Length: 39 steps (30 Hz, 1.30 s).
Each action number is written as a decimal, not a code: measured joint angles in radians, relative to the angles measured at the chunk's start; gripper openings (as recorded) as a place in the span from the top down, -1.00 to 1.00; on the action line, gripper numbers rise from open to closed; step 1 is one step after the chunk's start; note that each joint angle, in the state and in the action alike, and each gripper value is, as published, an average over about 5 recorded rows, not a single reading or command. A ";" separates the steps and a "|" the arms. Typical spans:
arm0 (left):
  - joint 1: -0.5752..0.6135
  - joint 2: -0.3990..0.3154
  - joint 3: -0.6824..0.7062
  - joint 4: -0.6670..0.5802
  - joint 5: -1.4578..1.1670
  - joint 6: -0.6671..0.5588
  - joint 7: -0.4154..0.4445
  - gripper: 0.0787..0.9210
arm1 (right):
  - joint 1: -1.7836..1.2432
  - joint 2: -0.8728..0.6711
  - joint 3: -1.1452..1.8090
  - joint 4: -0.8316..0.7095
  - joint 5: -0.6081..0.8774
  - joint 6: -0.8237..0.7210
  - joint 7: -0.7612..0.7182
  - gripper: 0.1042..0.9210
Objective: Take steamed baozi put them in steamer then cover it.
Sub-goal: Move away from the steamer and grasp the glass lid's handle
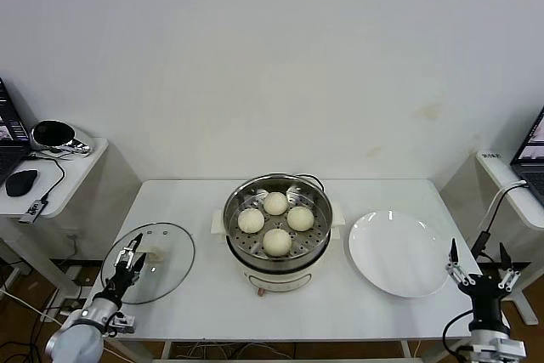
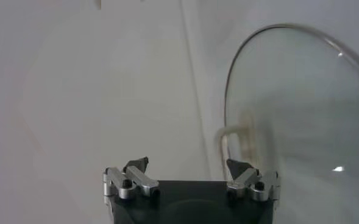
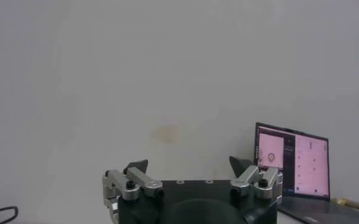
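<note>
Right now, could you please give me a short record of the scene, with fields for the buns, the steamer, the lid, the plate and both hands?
baozi: four steamed baozi lie on the perforated tray inside the steamer
steamer: steamer at the table's middle, uncovered
cover: cover lies flat on the table to the steamer's left
plate: white plate to the steamer's right, nothing on it
left hand: left hand open, over the cover, holding nothing
right hand: right hand open, beyond the table's right corner, holding nothing
remaining step: cover not yet on the steamer

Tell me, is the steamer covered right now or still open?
Open. The steamer shows four baozi uncovered on its tray, and the glass cover lies flat on the table to its left.
</note>
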 measured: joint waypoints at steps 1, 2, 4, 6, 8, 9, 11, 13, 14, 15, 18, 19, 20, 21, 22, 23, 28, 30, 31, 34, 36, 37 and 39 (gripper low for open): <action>-0.006 0.000 0.002 0.005 0.001 0.000 0.000 -0.77 | 0.000 0.000 0.000 -0.001 0.000 0.000 0.000 -0.76; -0.011 0.000 0.004 0.010 0.002 -0.001 0.000 -0.77 | 0.000 0.001 0.000 -0.001 0.000 0.001 0.000 -0.76; -0.023 -0.001 0.009 0.019 0.003 -0.001 0.000 -0.77 | -0.001 0.003 -0.002 -0.002 0.000 0.002 0.000 -0.76; -0.034 -0.001 0.013 0.027 0.003 -0.001 0.000 -0.77 | -0.002 0.005 -0.004 -0.002 -0.001 0.003 0.000 -0.76; -0.045 -0.001 0.017 0.034 0.004 -0.001 0.000 -0.77 | -0.004 0.006 -0.006 -0.003 -0.002 0.004 0.000 -0.76; -0.050 0.000 0.020 0.038 0.004 -0.001 0.000 -0.77 | -0.005 0.006 -0.006 -0.003 -0.002 0.004 -0.001 -0.76; -0.059 0.000 0.024 0.045 0.003 -0.002 0.001 -0.77 | -0.005 0.007 -0.007 -0.004 -0.002 0.004 -0.001 -0.76; -0.069 0.001 0.029 0.053 0.002 -0.003 0.003 -0.77 | -0.005 0.008 -0.007 -0.005 -0.002 0.005 -0.001 -0.76; -0.073 0.000 0.031 0.057 0.001 -0.004 0.004 -0.77 | -0.005 0.009 -0.008 -0.005 -0.002 0.005 -0.001 -0.76; -0.078 0.000 0.034 0.062 0.000 -0.005 0.005 -0.77 | -0.006 0.009 -0.008 -0.005 -0.002 0.005 -0.001 -0.76; -0.092 -0.002 0.038 0.076 -0.004 -0.008 0.006 -0.73 | -0.007 0.011 -0.009 -0.004 -0.002 0.005 -0.002 -0.76; -0.096 -0.002 0.039 0.081 -0.004 -0.010 0.006 -0.69 | -0.008 0.011 -0.009 -0.004 -0.002 0.005 -0.002 -0.76; -0.100 -0.003 0.039 0.086 -0.005 -0.011 0.007 -0.63 | -0.008 0.011 -0.009 -0.003 -0.002 0.005 -0.003 -0.76; -0.104 -0.004 0.039 0.091 -0.006 -0.013 0.008 -0.57 | -0.009 0.011 -0.010 -0.003 -0.002 0.005 -0.003 -0.76; -0.107 -0.004 0.040 0.097 -0.007 -0.014 0.008 -0.51 | -0.009 0.011 -0.011 -0.003 -0.002 0.005 -0.004 -0.76; -0.110 -0.004 0.041 0.102 -0.008 -0.015 0.009 -0.43 | -0.010 0.011 -0.011 -0.003 -0.002 0.005 -0.004 -0.76; -0.120 -0.007 0.044 0.126 -0.014 -0.019 0.010 -0.10 | -0.013 0.011 -0.018 -0.001 -0.005 0.006 -0.006 -0.76; -0.121 -0.008 0.044 0.132 -0.016 -0.022 0.010 0.05 | -0.013 0.012 -0.021 0.001 -0.006 0.006 -0.006 -0.76; -0.121 -0.009 0.043 0.134 -0.017 -0.023 0.010 0.11 | -0.014 0.012 -0.022 0.002 -0.007 0.006 -0.007 -0.76; -0.118 -0.009 0.042 0.135 -0.024 -0.028 0.010 0.31 | -0.015 0.012 -0.027 0.003 -0.010 0.006 -0.008 -0.76; -0.115 -0.008 0.040 0.134 -0.032 -0.031 0.010 0.46 | -0.015 0.012 -0.031 0.003 -0.012 0.007 -0.008 -0.76; -0.113 -0.007 0.038 0.133 -0.038 -0.033 0.010 0.52 | -0.016 0.012 -0.033 0.002 -0.013 0.008 -0.008 -0.76; -0.109 -0.006 0.033 0.129 -0.050 -0.037 0.010 0.66 | -0.016 0.012 -0.037 0.001 -0.015 0.009 -0.009 -0.76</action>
